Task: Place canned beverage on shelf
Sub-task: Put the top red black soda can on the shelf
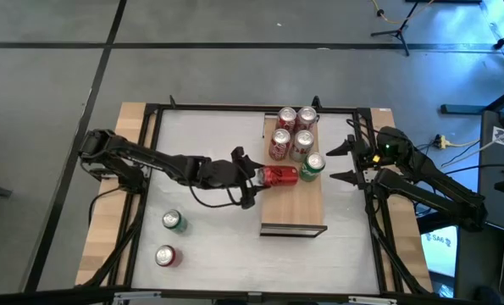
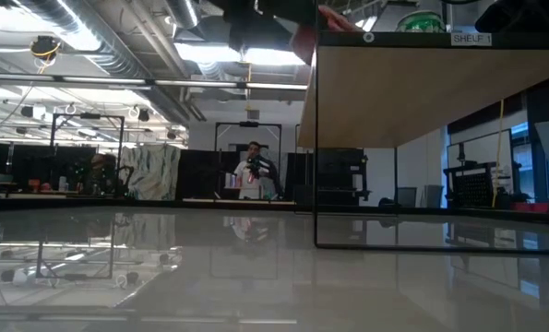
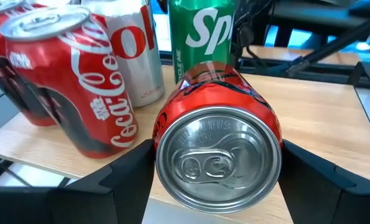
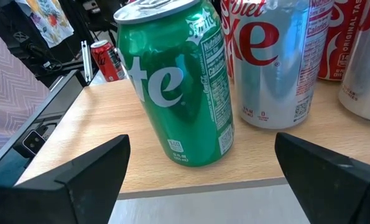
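A red can lies on its side over the left edge of the light-wood shelf. My left gripper is shut on it; the can's top faces the left wrist camera. Several cans stand upright on their bases at the shelf's far end, with a green Sprite can nearest. My right gripper is open at the shelf's right side. In the right wrist view its fingers stand on either side of the green can, short of it. The low view shows the shelf from below. My left gripper pinches the red can's round side wall between its two fingers, near the can's top end. The fingers come level from the table's left side and lie along the can. The can lies level on its side; whether it rests on the shelf, I cannot tell.
A green can and a red can stand on the white tabletop at the near left. A black frame runs around the table. The shelf's near half is bare. A person shows in the room behind.
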Tool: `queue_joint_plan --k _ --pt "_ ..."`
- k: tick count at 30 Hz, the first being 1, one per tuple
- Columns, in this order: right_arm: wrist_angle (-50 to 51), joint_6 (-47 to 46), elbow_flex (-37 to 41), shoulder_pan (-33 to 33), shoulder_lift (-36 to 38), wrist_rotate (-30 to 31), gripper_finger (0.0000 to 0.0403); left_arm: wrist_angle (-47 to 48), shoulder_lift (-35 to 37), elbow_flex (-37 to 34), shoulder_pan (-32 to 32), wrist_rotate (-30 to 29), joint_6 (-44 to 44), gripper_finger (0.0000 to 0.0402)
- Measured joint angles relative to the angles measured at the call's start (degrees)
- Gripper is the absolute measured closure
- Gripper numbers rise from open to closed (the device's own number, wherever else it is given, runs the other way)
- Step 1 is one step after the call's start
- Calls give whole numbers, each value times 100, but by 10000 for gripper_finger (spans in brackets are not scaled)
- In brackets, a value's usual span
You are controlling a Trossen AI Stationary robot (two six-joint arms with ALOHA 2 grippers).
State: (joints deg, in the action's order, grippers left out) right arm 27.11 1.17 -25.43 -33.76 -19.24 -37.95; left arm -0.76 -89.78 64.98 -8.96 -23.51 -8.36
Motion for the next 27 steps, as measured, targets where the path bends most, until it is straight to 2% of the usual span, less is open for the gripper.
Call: queue_joint_plan --k 9,15,27 --pt "0 0 0 -2 1 0 6 1472 0 1051 142 258 -2 127" --pt "0 0 0 -2 2 1 6 2047 0 1520 332 680 -2 127" --pt "0 0 0 -1 2 1 6 2292 0 1662 793 1555 0 127"
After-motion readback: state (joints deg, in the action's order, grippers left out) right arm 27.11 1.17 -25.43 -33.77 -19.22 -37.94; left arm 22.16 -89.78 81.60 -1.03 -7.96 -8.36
